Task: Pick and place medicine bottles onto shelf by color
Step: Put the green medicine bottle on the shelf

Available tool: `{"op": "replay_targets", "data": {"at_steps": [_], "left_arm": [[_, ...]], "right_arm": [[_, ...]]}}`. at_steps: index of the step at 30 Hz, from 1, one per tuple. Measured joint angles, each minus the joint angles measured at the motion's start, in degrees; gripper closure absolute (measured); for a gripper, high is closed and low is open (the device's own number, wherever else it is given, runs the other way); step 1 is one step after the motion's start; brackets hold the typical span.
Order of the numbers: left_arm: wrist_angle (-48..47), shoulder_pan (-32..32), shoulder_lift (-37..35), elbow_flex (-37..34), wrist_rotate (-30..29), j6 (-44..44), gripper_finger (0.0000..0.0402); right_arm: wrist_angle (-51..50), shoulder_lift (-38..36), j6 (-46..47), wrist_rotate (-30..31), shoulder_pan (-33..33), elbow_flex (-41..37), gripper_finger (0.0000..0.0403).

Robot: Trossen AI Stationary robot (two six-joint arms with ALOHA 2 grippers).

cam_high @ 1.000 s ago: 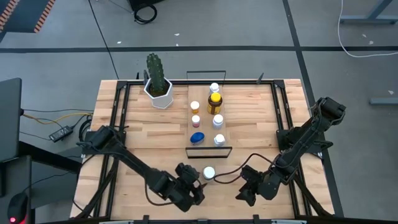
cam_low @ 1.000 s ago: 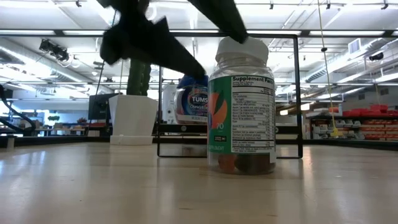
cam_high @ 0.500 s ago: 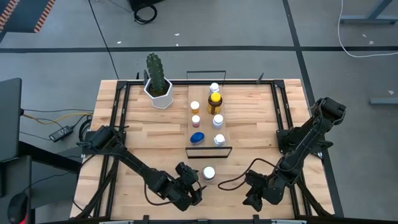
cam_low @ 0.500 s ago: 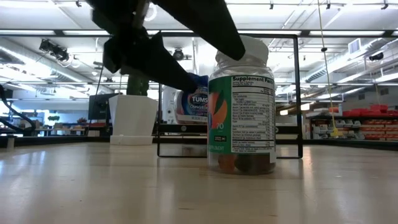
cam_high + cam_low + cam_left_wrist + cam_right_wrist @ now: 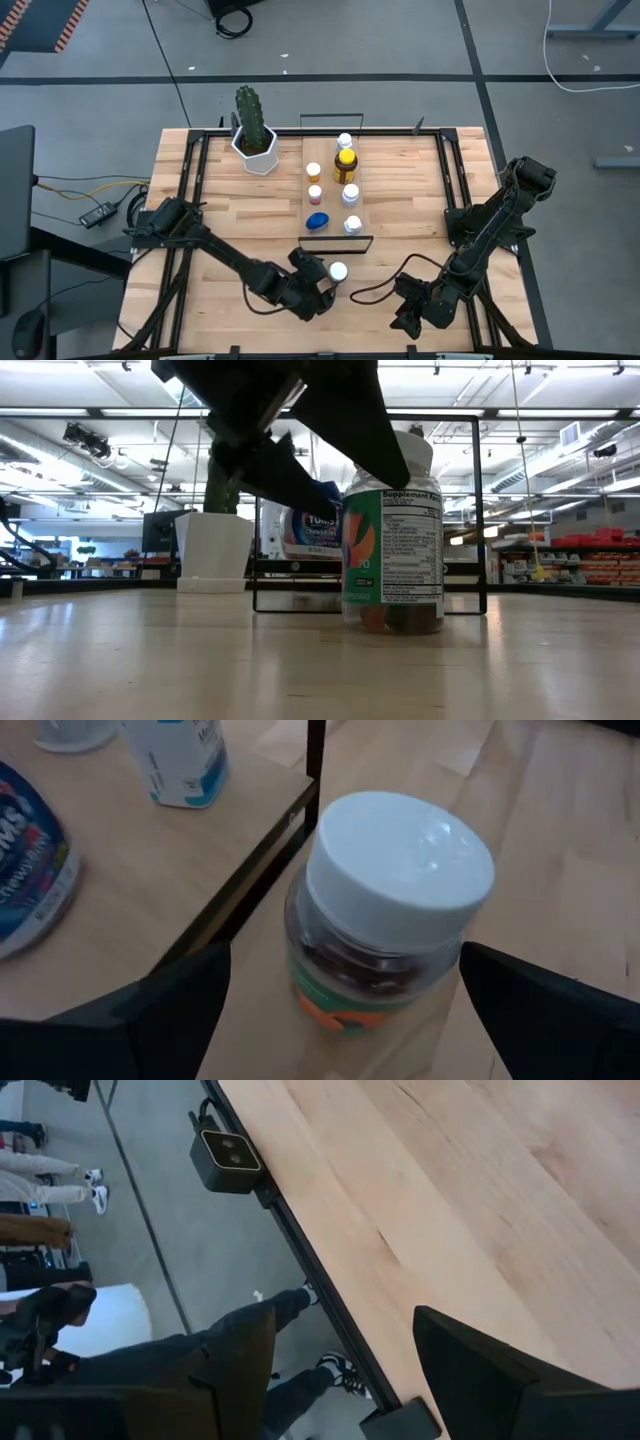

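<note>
A clear medicine bottle [image 5: 338,271] with a white cap, a green and orange label and dark gummies inside stands upright on the tabletop. It is just near the shelf's near wire rail [image 5: 312,780]. My left gripper [image 5: 325,281] is open, with a finger on either side of this bottle [image 5: 390,910]. The shelf [image 5: 330,150] holds several bottles, among them a blue-lidded one [image 5: 317,220] and an amber one with a yellow cap [image 5: 345,162]. My right gripper [image 5: 408,318] is open and waits at the table's near edge. My left gripper comes slanting down from the table's near left. Its open fingers [image 5: 180,1010] stand at both sides of the bottle's body below the cap [image 5: 400,850]. I cannot tell whether a finger touches the bottle. The bottle stands on its base on the table.
A white pot with a green cactus [image 5: 255,140] stands at the far left of the shelf. In the right wrist view a small camera [image 5: 225,1155] is fixed to the table's edge, and a person's legs [image 5: 270,1330] stand on the floor beyond it.
My left gripper has moved toward the bottle, right and toward the far edge, and its fingers now flank it. The bottle has shifted slightly toward the shelf and turned about a little, still upright. My right gripper has drawn back toward the near edge.
</note>
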Motion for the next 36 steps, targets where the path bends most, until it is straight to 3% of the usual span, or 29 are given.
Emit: {"op": "replay_targets", "data": {"at_steps": [8, 29, 36], "left_arm": [[1.9, 0.4, 0.0, 0.0, 2.1, 5.1, 0.0002], [7.6, 2.4, 3.7, 0.0, 3.7, 7.3, 0.0002], [7.5, 2.5, 3.7, 0.0, 3.7, 7.4, 0.0043]], "right_arm": [[0.0, 0.0, 0.1, 0.0, 0.0, 0.0, 0.0158], [-1.6, 0.0, 2.5, 0.0, 1.9, 0.0, 0.0158], [-1.7, 0.0, 2.6, 0.0, 1.9, 0.0, 0.0158]]}}
